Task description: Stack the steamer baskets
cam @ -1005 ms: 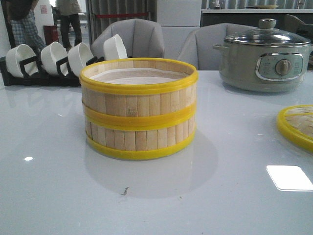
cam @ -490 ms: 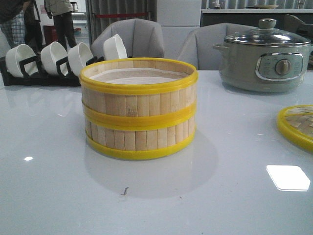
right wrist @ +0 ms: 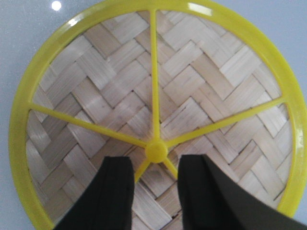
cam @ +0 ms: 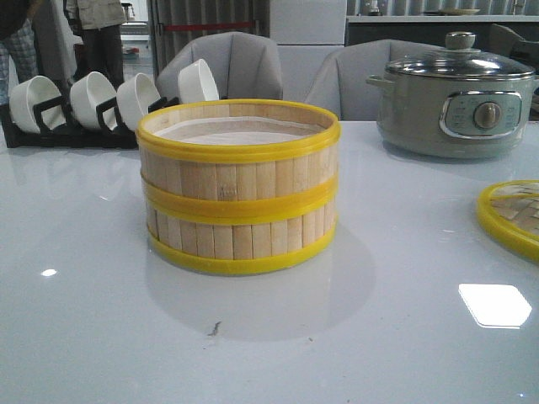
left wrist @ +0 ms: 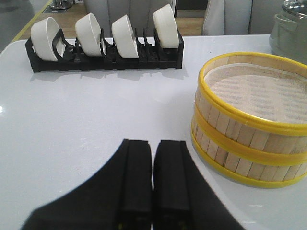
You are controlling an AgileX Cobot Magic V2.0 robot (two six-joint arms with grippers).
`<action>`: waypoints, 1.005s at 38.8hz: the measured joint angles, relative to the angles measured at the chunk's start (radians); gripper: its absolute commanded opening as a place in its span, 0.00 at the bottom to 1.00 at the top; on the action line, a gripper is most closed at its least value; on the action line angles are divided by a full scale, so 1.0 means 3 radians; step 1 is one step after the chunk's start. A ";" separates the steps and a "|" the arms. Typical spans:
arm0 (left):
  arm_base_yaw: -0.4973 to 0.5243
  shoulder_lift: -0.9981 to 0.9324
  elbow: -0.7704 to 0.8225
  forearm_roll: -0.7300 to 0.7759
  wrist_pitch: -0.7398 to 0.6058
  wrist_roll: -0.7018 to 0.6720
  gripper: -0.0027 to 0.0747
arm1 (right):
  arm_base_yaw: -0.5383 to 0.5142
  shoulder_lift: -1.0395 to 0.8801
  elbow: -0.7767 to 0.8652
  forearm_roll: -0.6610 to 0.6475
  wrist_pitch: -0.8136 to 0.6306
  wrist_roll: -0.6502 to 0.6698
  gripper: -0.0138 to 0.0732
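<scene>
The woven lid [cam: 514,217] runs off the front view's right edge; the pot's [cam: 456,97] dial markings are unreadable.

The left hand [left wrist: 152,184] has its two black fingers [left wrist: 135,182] nearly closed with nothing between them, while the right hand [right wrist: 155,191] holds its black fingers [right wrist: 117,191] parted with a clear gap.

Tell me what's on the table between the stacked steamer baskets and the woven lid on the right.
Nothing: the front view shows only bare glossy table between the steamer baskets and the lid, apart from a light reflection.
</scene>
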 measured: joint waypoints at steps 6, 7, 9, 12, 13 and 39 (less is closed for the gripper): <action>0.0000 0.0000 0.0000 0.0000 0.0000 0.0000 0.15 | 0.0000 0.0007 0.0000 0.0000 -0.0052 0.0000 0.56; 0.0000 0.0000 0.0000 0.0000 0.0000 0.0000 0.15 | 0.0000 0.0008 -0.0006 0.0000 -0.0058 0.0000 0.56; 0.0000 0.0000 0.0000 0.0000 0.0000 0.0000 0.15 | 0.0000 0.0034 -0.0012 0.0000 -0.0070 0.0000 0.56; 0.0000 0.0000 0.0000 0.0000 0.0000 0.0000 0.15 | 0.0000 0.0087 -0.0019 0.0000 -0.0075 0.0000 0.56; 0.0000 0.0000 0.0000 0.0000 0.0000 0.0000 0.15 | 0.0000 0.0106 -0.0019 0.0000 -0.0075 0.0000 0.56; 0.0000 0.0000 0.0000 0.0000 0.0000 0.0000 0.15 | 0.0000 0.0174 -0.0025 0.0000 -0.0198 0.0000 0.56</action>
